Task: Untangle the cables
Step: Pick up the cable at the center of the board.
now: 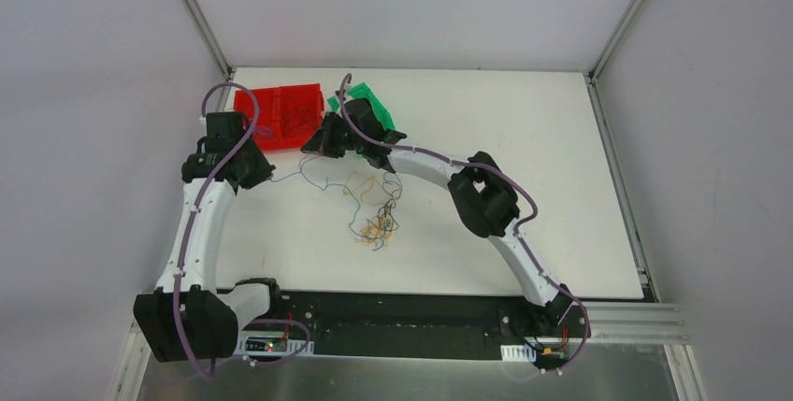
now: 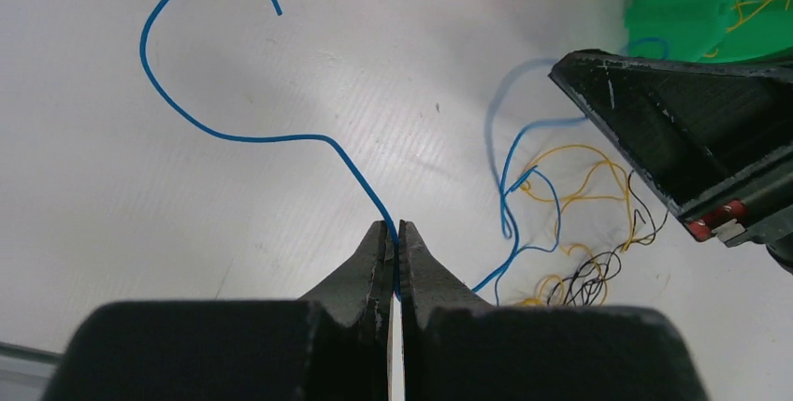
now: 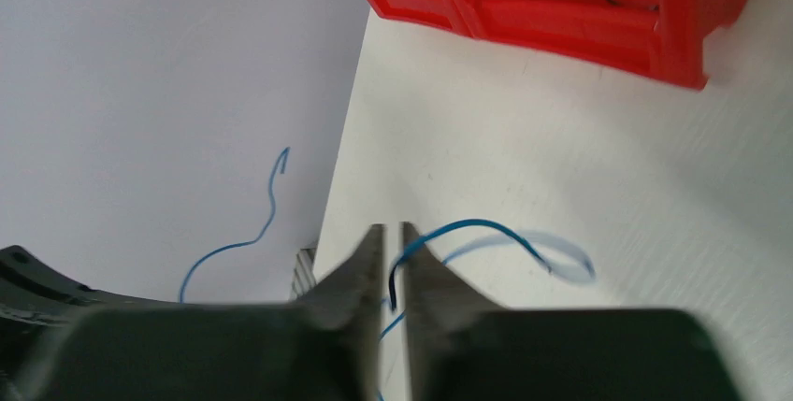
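The white table (image 1: 561,186) carries a red bin (image 1: 281,116) and a green bin (image 1: 369,102) at its far edge. The red one has some dark strands in it, the green one some yellow.

In front of the red bin, the left gripper (image 2: 394,225) has its jaws pinched fully together on a blue wire (image 2: 234,135). The right gripper (image 3: 393,229), just beside the bins, is slightly open around a blue strand, apparently the same wire further along.

The cables (image 1: 374,223) lie as a loose yellow, black and blue clump near the table's middle, and the blue wire trails from the grippers into it.

These wires look very light and limp, yet springy enough to hold their curls. They are thin and probably slip through a pinch. A firm hold close to the knot, with slow pulling apart, seems safest, since a hard tug could tighten the snarl or drag the whole clump.
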Robot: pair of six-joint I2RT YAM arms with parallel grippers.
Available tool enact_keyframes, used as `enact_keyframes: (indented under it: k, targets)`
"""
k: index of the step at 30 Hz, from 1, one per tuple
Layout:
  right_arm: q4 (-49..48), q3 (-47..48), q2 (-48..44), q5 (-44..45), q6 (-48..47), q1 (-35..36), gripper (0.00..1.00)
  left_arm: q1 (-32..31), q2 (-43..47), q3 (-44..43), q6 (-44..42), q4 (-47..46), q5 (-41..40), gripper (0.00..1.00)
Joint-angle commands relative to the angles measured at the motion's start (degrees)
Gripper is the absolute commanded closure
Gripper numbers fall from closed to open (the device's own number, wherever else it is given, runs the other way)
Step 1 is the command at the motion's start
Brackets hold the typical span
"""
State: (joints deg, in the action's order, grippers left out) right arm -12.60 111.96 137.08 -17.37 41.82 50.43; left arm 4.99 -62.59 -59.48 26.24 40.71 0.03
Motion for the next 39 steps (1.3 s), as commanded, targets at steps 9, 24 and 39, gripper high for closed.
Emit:
enact_keyframes:
  k: [9, 24, 39]
  targets:
    - [6.5, -5.6, -10.4, -2.2, -1.3, -1.3, 0.32, -0.3, -11.4, 1.1, 2.8, -8.2, 8.4, 1.0]
    - [15.4, -27.9, -34.2, 1.1, -10.8, -5.7, 0.25, -12.2, -11.7, 7.3, 6.1, -7.2, 5.9, 0.52]
    - [12.9, -38.9, -45.9, 0.2, -11.0, -6.6, 0.25, -16.8, -11.2, 7.1, -0.8, -6.0, -12.2, 0.17]
